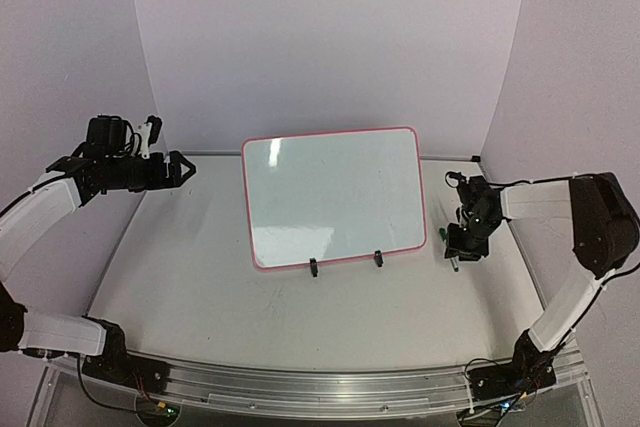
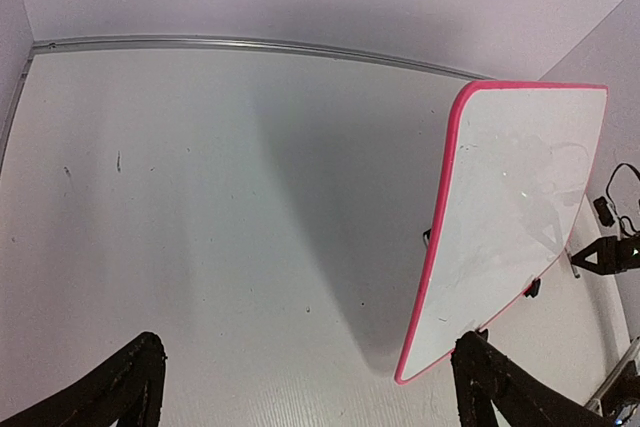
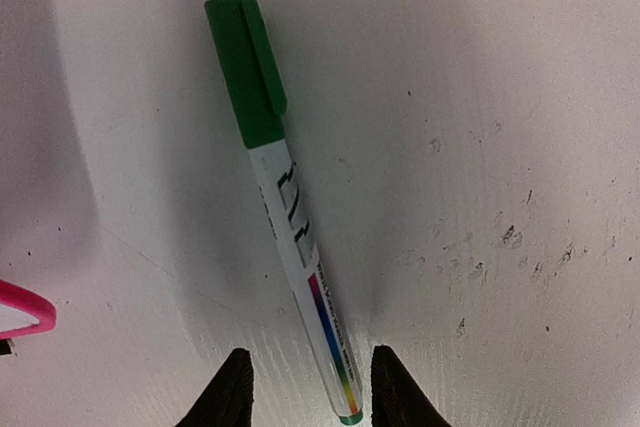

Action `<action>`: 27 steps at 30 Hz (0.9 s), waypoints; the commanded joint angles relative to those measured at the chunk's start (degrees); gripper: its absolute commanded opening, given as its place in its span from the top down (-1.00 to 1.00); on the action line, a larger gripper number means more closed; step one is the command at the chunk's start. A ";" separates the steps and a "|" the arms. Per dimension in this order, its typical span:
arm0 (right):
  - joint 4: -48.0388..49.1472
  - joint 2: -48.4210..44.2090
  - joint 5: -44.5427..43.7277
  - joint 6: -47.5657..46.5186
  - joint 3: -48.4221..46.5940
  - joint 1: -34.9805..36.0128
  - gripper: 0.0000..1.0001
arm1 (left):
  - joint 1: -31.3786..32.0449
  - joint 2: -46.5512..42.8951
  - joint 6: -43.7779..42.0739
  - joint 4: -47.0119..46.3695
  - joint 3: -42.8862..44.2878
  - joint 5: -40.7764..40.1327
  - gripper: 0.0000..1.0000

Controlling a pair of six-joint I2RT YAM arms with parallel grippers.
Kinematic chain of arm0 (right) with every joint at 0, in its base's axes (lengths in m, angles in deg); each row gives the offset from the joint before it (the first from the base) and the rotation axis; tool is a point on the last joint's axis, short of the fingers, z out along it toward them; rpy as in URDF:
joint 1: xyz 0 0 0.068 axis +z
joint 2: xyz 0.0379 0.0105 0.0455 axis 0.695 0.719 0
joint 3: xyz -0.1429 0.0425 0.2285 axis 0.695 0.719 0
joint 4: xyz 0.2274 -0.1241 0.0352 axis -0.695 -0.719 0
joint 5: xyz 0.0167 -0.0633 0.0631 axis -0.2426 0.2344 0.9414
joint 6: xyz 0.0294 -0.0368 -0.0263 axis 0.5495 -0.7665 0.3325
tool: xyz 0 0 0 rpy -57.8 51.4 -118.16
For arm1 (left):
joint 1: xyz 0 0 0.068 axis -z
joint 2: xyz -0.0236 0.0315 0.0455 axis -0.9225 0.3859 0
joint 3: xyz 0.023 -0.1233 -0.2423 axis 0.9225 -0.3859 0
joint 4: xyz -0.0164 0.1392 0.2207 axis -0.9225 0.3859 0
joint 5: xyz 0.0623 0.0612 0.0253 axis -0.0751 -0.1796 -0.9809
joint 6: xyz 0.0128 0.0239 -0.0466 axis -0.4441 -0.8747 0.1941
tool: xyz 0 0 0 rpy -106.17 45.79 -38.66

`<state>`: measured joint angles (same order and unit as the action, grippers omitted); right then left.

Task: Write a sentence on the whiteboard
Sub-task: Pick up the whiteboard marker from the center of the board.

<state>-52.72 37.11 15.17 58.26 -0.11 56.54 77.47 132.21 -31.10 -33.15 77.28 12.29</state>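
Green-capped marker (image 3: pixel 290 237) lies right of whiteboard (image 1: pixel 335 197); right fingers (image 3: pixel 235 397) straddle its tail, part-spread, not pinching yet. Centre them, then squeeze firmly; left fingers (image 2: pixel 130 382) spread wide.

two white-and-black arms

left arm (image 1: pixel 45 209) and right arm (image 1: pixel 570 297): smooth white shells on the long links, blocky black joints. big black housing (image 1: pixel 603 219) on the right one. left gripper (image 1: pixel 183 169) and right gripper (image 1: pixel 455 253) all black; fingers (image 3: pixel 232 397) matte, tapered, rough-edged. thin black cables (image 1: pixel 512 184) at the right wrist. red and black wires (image 1: pixel 140 387) by the black bases (image 1: pixel 100 355).
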 commanded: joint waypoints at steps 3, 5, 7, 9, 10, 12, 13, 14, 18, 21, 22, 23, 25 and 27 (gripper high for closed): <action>-2.41 2.92 -3.64 -2.70 -3.87 -0.09 0.39 | -0.02 -0.27 -1.86 -2.31 0.09 3.69 -0.99; -2.71 3.92 -4.42 -2.98 -4.45 -0.05 0.46 | -0.05 0.13 -1.95 -1.93 0.45 4.75 -0.98; -2.78 4.61 -4.69 -3.15 -4.71 -0.07 0.52 | 0.01 0.42 -1.78 -1.38 0.82 5.30 -0.98; -2.79 4.97 -4.87 -3.50 -4.97 0.01 0.57 | -0.04 0.53 -1.65 -0.57 1.25 5.42 -0.98; -2.79 5.18 -4.89 -3.63 -5.08 0.03 0.59 | 0.01 0.66 -1.64 -0.07 1.51 5.55 -0.98; -2.73 5.52 -4.92 -3.98 -5.28 0.02 0.64 | 0.02 0.97 -1.77 0.55 1.76 6.88 -0.98; -2.70 5.75 -4.91 -4.21 -5.41 0.02 0.67 | 0.02 1.12 -1.76 0.74 1.85 7.61 -0.98; -2.70 6.02 -4.87 -4.46 -5.59 0.05 0.70 | 0.03 1.34 -1.61 1.00 1.93 8.25 -0.97; -2.37 7.25 -4.57 -5.07 -5.95 0.18 0.83 | 0.29 1.75 -1.34 2.44 2.06 9.87 -0.97; -1.49 6.79 -4.26 -4.71 -5.38 0.21 0.99 | 0.57 2.09 -1.85 3.86 1.69 9.63 -0.97; -1.18 6.21 -4.52 -4.33 -5.03 0.20 1.00 | 0.67 2.22 -2.07 4.36 1.55 9.39 -0.97; -1.01 5.10 -5.24 -3.70 -4.57 0.21 1.00 | 0.84 2.27 -2.29 4.81 1.33 9.14 -0.96; -0.92 2.21 -7.33 -2.22 -3.43 0.19 1.00 | 1.12 1.92 -2.38 5.25 0.81 8.78 -0.94; -0.78 -3.37 -7.88 -0.97 -2.28 0.23 1.00 | 1.22 1.12 -1.96 5.07 0.18 9.04 -0.93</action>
<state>-53.49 42.21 10.65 54.68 -4.29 56.57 78.24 134.18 -32.22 -29.00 77.30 20.39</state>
